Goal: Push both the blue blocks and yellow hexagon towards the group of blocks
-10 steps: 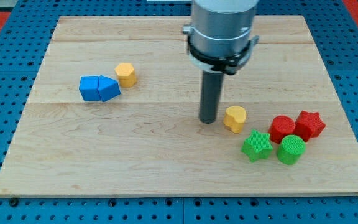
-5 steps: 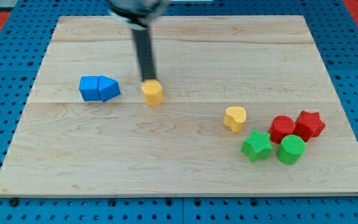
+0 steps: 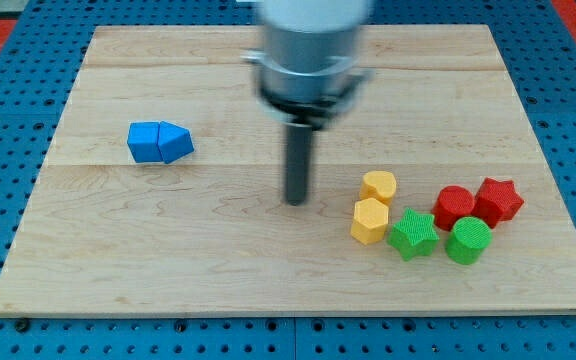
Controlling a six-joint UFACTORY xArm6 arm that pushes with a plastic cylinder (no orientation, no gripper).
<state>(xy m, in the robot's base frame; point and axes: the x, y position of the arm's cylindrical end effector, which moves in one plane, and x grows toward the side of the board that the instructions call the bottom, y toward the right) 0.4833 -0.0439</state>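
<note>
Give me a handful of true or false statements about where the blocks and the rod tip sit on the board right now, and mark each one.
1. The yellow hexagon sits beside the green star. True.
2. My tip is touching the two blue blocks. False: it stands well to the view's right of them, nearer the yellow hexagon.
3. The blue blocks sit side by side, touching each other. True.
4. The yellow heart is at the view's far left. False: it sits just above the yellow hexagon, near the group.
5. The red star lies left of the green cylinder. False: it is up and right.
</note>
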